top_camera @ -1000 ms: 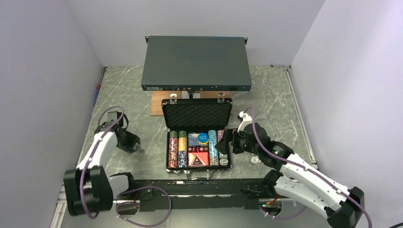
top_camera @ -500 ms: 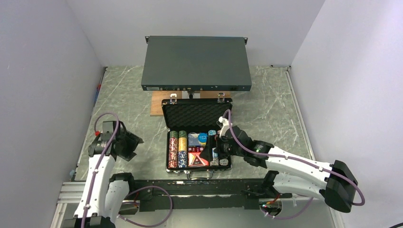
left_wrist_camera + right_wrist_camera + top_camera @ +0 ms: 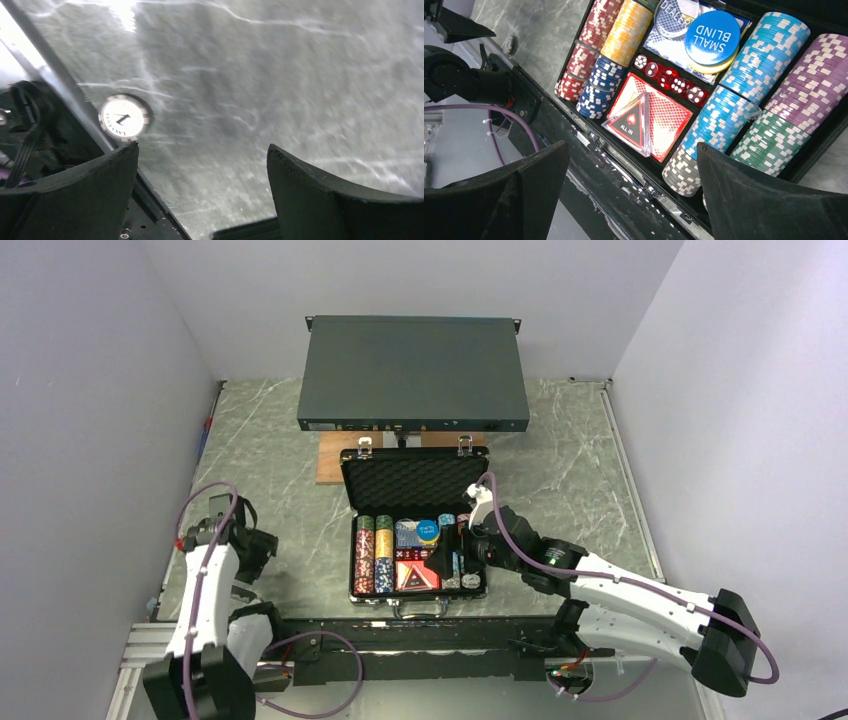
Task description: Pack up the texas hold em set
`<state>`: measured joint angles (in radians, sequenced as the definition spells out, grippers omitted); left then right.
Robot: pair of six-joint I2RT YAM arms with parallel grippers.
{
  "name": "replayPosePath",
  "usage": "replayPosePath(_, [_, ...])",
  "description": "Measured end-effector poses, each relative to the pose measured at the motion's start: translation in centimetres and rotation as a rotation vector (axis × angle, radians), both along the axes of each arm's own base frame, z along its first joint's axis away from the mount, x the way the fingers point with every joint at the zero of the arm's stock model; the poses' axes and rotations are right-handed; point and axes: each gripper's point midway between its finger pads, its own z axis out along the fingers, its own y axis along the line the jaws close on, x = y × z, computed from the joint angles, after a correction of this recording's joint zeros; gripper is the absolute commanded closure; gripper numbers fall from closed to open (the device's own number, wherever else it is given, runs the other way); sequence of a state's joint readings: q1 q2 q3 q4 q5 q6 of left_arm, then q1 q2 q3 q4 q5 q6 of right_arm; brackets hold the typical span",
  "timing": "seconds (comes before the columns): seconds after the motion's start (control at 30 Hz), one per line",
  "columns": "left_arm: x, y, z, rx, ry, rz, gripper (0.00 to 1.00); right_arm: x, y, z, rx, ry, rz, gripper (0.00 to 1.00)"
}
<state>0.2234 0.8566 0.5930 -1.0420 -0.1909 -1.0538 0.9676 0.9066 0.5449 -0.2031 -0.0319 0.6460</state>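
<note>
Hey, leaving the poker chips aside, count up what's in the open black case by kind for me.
Red translucent dice: 5
Round plastic discs, white, blue and yellow: 3
Card decks, one blue-backed, one red-backed: 2
Clear triangular ALL IN marker: 1
Total: 11

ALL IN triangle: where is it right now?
In the right wrist view, the ALL IN triangle lies on the red card deck in the case, between the red dice and the case's front wall.
</note>
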Motion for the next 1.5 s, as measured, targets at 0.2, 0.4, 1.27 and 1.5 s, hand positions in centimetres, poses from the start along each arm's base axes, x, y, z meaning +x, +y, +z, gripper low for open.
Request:
replayPosePath(0.2, [-1.7,2.0,-2.2,-0.019,0.183,0.146,0.01,-0.1,-0.4,-0.2,-0.023,-0.018,0.016,0.0])
replayPosePath(0.4, [-3.2,2.7,-2.0,0.012,0.245,0.226,0.01,-0.1,-0.7,-0.2,-0.032,-0.027,0.019,0.01])
replayPosePath(1.27, [-4.4,3.4,-4.1,-0.013,0.262,0.393,0.02,0.5,-0.6,-0.5,-0.084,0.042,0.023,0.01])
replayPosePath(1.5, [-3.9,3.7,-4.2,-0.001,0.223,0.394,0.03,0.9,-0.9,0.1,-0.072,0.033,0.007,0.0])
